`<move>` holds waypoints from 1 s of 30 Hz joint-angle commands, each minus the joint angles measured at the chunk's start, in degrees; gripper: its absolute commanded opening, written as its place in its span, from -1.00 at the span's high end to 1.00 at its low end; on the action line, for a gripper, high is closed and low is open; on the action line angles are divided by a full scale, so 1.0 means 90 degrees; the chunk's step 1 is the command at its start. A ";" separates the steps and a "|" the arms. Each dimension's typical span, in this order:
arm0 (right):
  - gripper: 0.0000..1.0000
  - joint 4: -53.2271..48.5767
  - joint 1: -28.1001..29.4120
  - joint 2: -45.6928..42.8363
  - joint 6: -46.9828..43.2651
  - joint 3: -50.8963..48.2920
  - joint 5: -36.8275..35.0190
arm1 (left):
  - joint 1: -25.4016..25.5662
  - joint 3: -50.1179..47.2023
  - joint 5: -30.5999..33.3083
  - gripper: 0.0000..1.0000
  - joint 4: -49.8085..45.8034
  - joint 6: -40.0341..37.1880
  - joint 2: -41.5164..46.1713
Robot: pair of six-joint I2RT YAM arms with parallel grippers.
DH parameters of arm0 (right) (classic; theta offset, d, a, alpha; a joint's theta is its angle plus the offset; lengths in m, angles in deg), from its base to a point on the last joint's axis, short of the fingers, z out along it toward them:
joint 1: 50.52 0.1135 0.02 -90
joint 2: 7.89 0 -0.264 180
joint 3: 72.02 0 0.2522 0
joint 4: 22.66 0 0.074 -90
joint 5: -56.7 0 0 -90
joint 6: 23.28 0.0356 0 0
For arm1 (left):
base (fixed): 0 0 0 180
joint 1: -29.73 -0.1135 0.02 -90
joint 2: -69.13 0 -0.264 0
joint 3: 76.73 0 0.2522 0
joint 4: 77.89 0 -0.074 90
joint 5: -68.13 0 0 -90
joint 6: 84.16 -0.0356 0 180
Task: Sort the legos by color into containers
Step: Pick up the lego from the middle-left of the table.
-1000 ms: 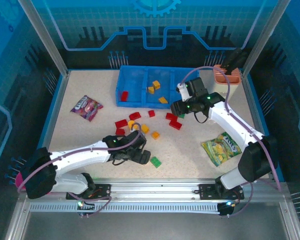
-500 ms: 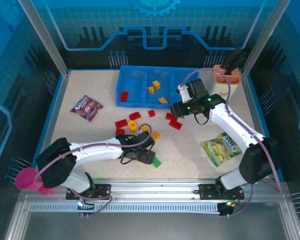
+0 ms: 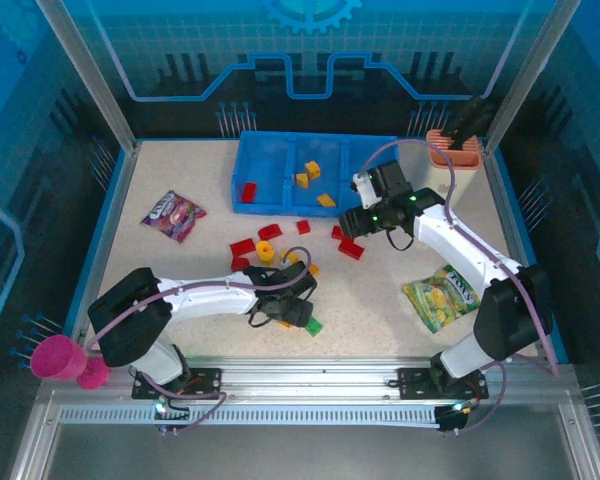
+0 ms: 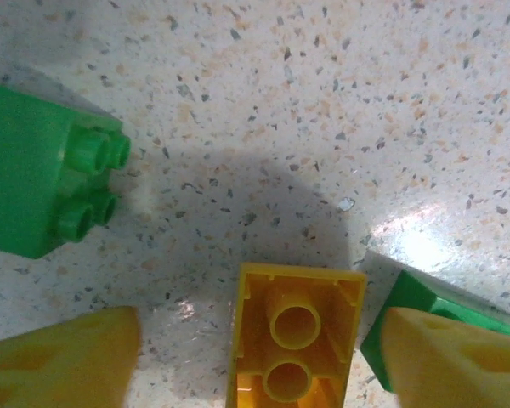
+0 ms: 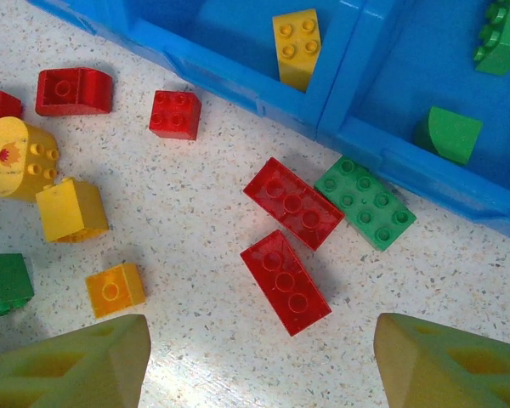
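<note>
My left gripper [image 4: 259,357] has its fingers spread either side of an upturned yellow brick [image 4: 296,336], not clamped; a green brick [image 4: 34,183] lies ahead-left. My right gripper [image 5: 263,357] hangs spread and empty, with a red brick [image 5: 285,280] just ahead and the blue bin [image 5: 238,81] beyond.

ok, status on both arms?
Left gripper open, straddling upturned yellow brick. Right gripper open, empty, above two red bricks by the bin. Green brick crowds one left-gripper finger.
</note>
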 commanded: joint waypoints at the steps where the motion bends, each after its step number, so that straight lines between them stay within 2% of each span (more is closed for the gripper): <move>1: -0.43 -0.0052 -0.0089 0.0070 -0.0077 -0.0052 -0.0059 | 0.0041 0.0140 -0.0324 -0.24 -0.0088 0.0099 -0.0274; 3: -0.43 -0.0097 -0.0106 0.0071 -0.0110 -0.0027 -0.0094 | 0.0038 0.0160 -0.0397 -0.10 -0.0112 0.0133 -0.0371; 7: -0.43 -0.0123 -0.0156 -0.0005 -0.0150 -0.0039 -0.0120 | 0.0038 0.0146 -0.0537 -0.01 -0.0147 0.0163 -0.0474; 12: -0.44 -0.0118 -0.0210 -0.0096 -0.0160 -0.0110 -0.0134 | 0.0038 0.0135 -0.0667 0.23 -0.0304 0.0212 -0.0521; 18: -0.44 -0.0060 -0.0248 -0.0171 -0.0178 -0.0183 -0.0117 | 0.0025 0.0243 -0.0312 0.37 -0.0719 0.0248 -0.0334; 25: -0.44 -0.0035 -0.0253 -0.0436 -0.0112 -0.0412 -0.0051 | -0.0496 0.1719 0.0409 0.37 -0.1391 -0.0383 -0.0053; 30: -0.45 -0.0064 -0.0254 -0.0839 0.0043 -0.0760 -0.0003 | -0.1013 0.3077 0.0670 0.36 -0.1165 -0.1167 -0.0365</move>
